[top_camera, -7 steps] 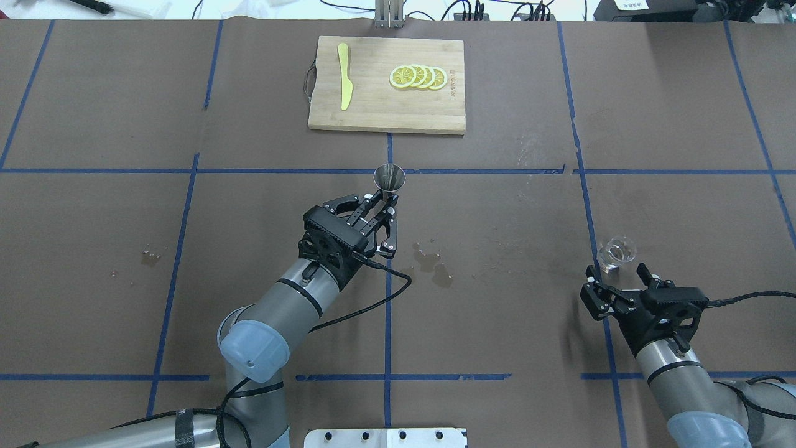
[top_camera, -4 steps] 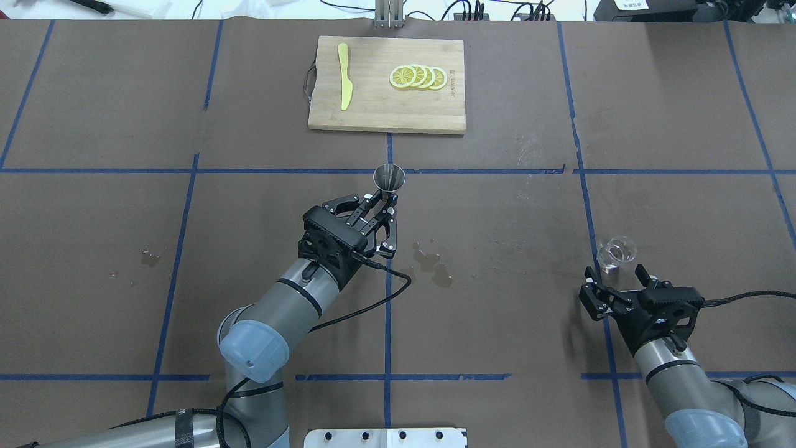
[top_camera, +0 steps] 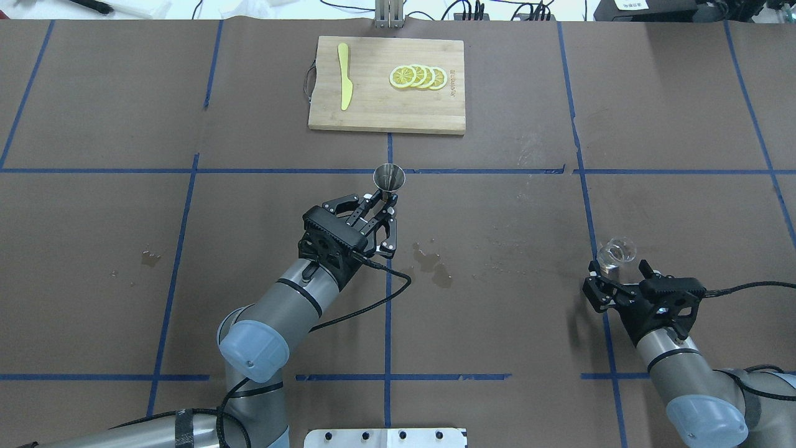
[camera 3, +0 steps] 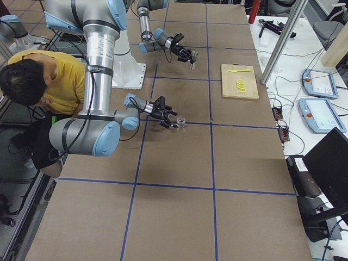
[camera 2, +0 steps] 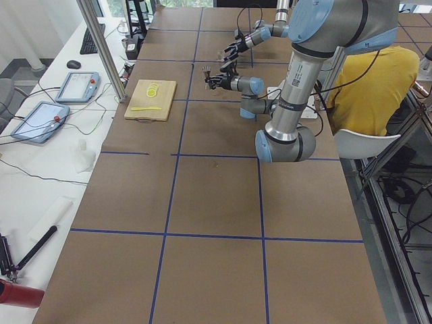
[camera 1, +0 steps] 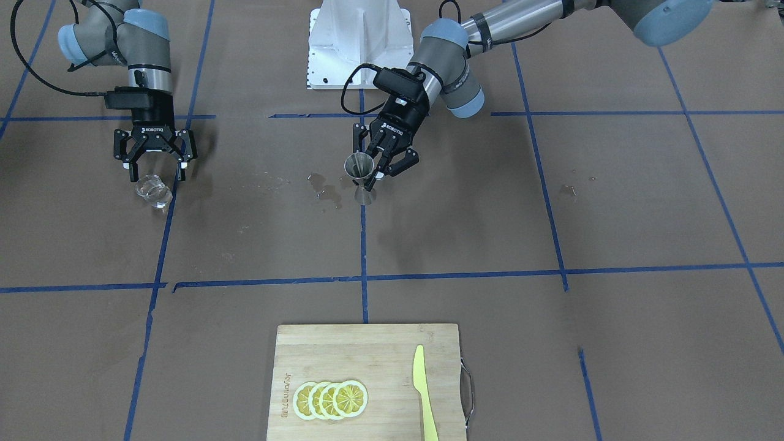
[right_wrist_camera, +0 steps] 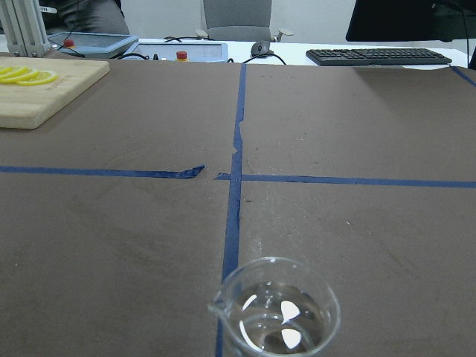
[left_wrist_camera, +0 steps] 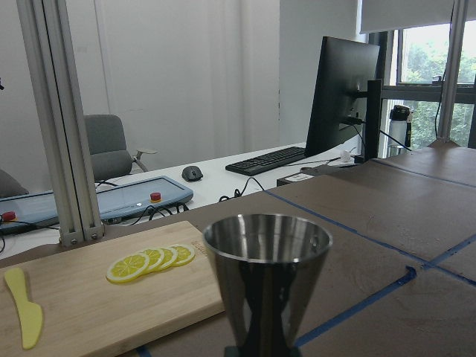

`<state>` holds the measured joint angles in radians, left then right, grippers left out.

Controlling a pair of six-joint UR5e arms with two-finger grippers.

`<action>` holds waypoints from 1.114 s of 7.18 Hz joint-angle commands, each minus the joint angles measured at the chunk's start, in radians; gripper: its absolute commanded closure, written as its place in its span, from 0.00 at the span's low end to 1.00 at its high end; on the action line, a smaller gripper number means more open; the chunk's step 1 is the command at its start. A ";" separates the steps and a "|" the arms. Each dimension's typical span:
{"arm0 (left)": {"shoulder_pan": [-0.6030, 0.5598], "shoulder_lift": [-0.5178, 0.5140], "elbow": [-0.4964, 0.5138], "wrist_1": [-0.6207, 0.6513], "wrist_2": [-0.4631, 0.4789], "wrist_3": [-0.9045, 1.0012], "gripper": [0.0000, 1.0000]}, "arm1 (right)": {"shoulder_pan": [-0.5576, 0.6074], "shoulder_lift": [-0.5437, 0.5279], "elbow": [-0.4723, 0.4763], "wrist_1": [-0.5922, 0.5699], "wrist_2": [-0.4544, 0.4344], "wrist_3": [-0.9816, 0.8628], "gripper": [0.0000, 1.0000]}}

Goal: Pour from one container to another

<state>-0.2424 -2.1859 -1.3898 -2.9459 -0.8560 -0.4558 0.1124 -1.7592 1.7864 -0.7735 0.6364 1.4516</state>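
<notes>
The right gripper (top_camera: 617, 269) stands wide open. Its fingertips (top_camera: 594, 269) reach just short of a small clear glass beaker (top_camera: 617, 252) standing on the brown paper-covered table (top_camera: 497, 311), and it grips nothing. Farther in, the left gripper (top_camera: 387, 200) is clamped narrow on the waist of an upright steel double-cone jigger (top_camera: 389, 177). Both grippers carry the word "ROBOTIQ". Farthest off lies a bamboo cutting board (top_camera: 373, 112) bearing lemon slices (top_camera: 418, 77) and a yellow plastic knife (top_camera: 344, 78); the board's stamped mark is too small to read.
</notes>
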 commanded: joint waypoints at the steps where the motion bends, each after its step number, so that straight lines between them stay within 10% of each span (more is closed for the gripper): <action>1: 0.000 0.000 0.000 0.002 0.000 0.000 1.00 | 0.016 0.003 -0.010 -0.001 0.014 -0.003 0.02; 8: 0.000 0.000 0.000 0.004 0.000 0.003 1.00 | 0.072 0.081 -0.084 0.042 0.078 -0.079 0.12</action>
<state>-0.2424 -2.1859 -1.3898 -2.9427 -0.8560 -0.4526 0.1830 -1.6775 1.7064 -0.7364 0.7122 1.3775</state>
